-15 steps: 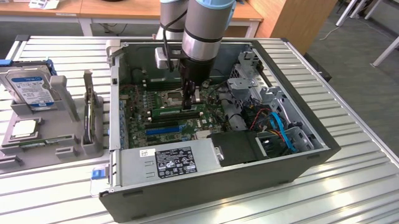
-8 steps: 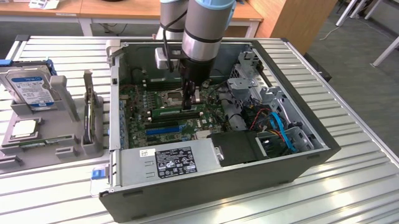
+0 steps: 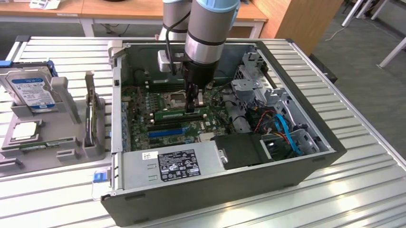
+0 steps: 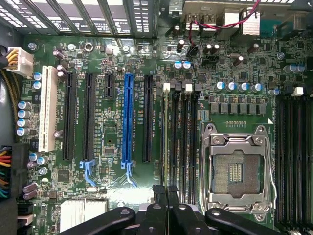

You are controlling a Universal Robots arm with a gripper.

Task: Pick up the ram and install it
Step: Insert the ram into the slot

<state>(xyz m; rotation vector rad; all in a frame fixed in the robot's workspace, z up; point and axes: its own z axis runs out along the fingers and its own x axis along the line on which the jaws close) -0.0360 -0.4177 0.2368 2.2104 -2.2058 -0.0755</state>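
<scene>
My gripper [image 3: 190,108] reaches straight down into the open computer case [image 3: 304,156], over the memory slots beside the empty processor socket [image 3: 174,99]. The ram [image 3: 171,114] is a narrow green stick standing on edge along a slot on the motherboard [image 3: 142,102], and the fingertips meet its top edge near one end. In the wrist view the black fingers [image 4: 159,196] are drawn together at the end of the thin edge-on ram [image 4: 164,137], so the gripper [image 4: 166,193] is shut on it. How deep the stick sits in the slot I cannot tell.
A grey parts holder [image 3: 70,142] on the exterior view's left carries a hard drive [image 3: 28,88] and a square silver processor [image 3: 25,130]. The power supply [image 3: 174,164], drive cage [image 3: 254,90] and blue cables [image 3: 285,130] crowd the case. A blue expansion slot [image 4: 128,117] lies beside the memory slots.
</scene>
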